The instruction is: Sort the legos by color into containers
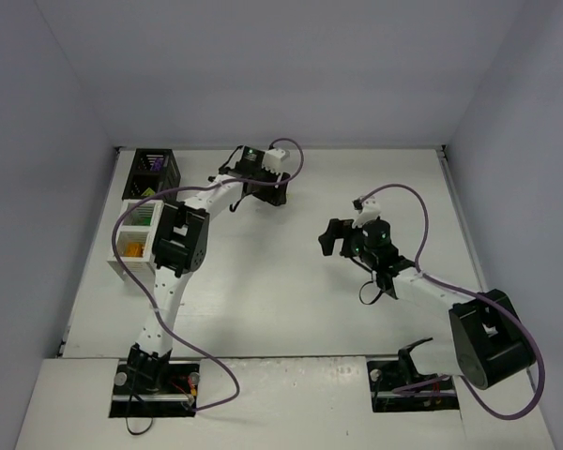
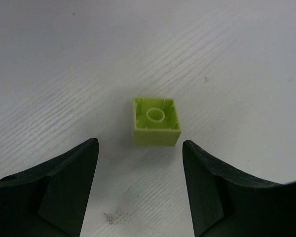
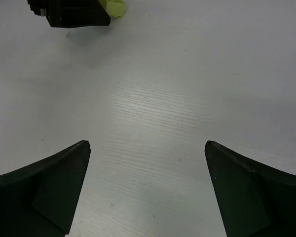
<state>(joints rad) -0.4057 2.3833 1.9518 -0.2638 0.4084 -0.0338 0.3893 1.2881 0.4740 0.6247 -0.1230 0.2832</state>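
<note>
Fingers point(image 2: 64, 192) of my left gripper point(image 2: 139, 154) stand apart, light green lego point(image 2: 155, 121) just ahead; light, rigid, slick: I'd pinch flat sides.

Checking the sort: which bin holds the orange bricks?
The white bin at the row's near end; the middle white bin shows green, the black bin purple.

One light green lego point(image 2: 155, 121) lies upside down on the desk point(image 2: 64, 59), with its hollow underside and round central tube facing up. It sits just ahead of the spread left claw point(image 2: 139, 150), touching neither finger. The containers stand in a joined row well off to that claw's left: a black slatted bin point(image 1: 155, 171), a white bin point(image 1: 143, 214) showing green inside, and a nearer white bin point(image 1: 131, 247) showing yellow-orange.
</note>
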